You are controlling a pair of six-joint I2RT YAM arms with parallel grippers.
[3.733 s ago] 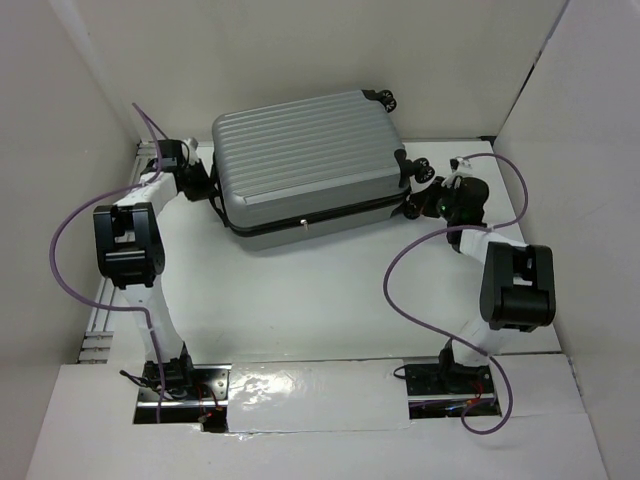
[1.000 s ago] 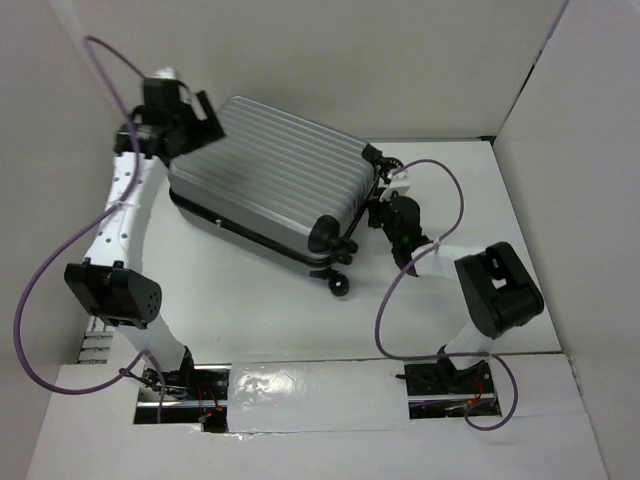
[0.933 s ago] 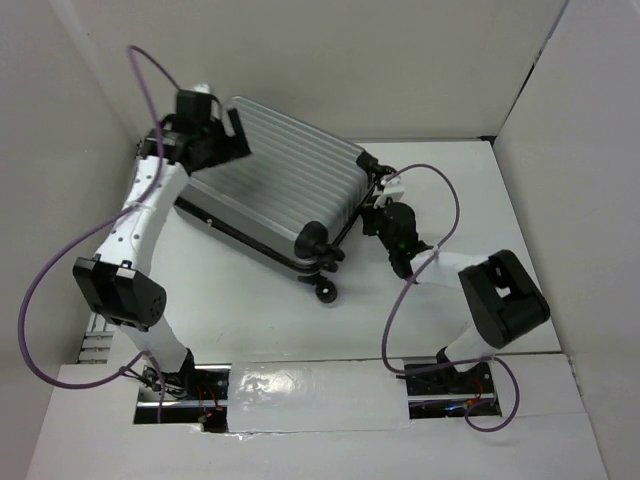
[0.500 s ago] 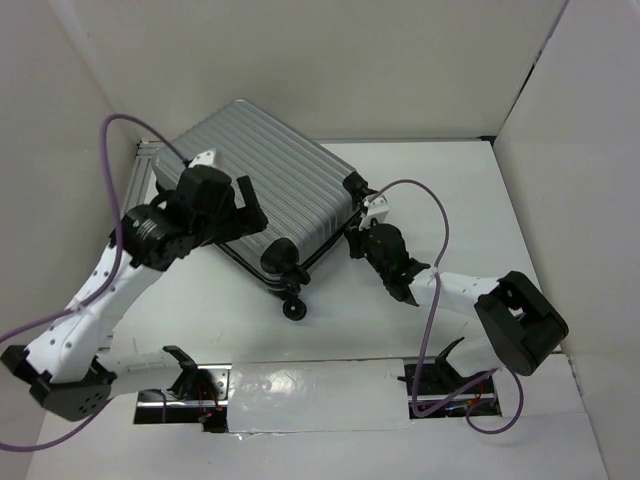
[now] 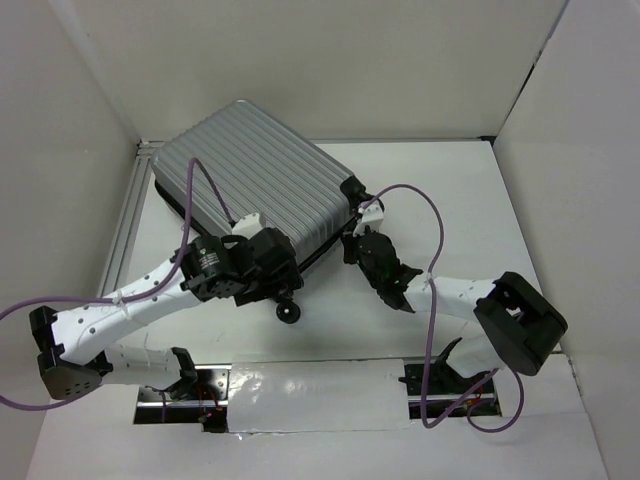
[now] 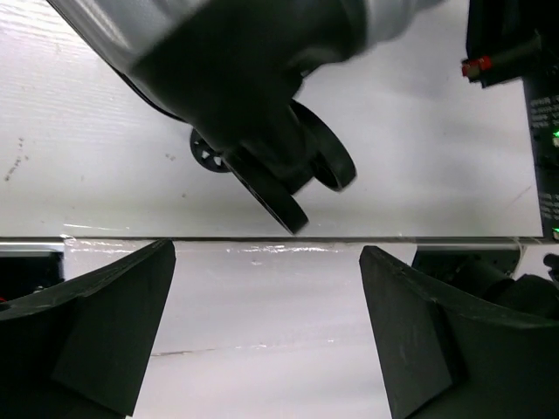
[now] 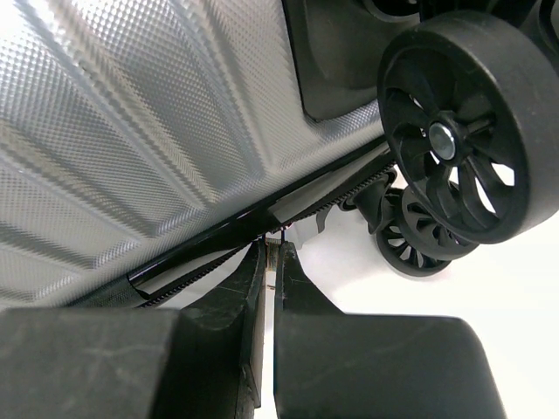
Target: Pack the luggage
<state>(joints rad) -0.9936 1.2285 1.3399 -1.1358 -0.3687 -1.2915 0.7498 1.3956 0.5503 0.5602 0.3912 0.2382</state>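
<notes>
1. At the table's (image 5: pixel 480 190) back-left corner, the luggage (image 5: pixel 255 170) is lying closed and slanted.
2. The left gripper (image 6: pixel 266 253) is facing a corner wheel (image 6: pixel 271 188), its jaws gaping wide and holding nothing.
3. The right gripper (image 7: pixel 269 249) is pointing its closed tips at the zip seam (image 7: pixel 336 194).

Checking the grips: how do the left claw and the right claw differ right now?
The left claw stands wide open; the right claw is shut. The left claw has nothing between its fingers and faces a wheel at the near corner of the luggage; the right claw's tips sit at the zipper seam. Both are at the luggage's wheeled end.
</notes>
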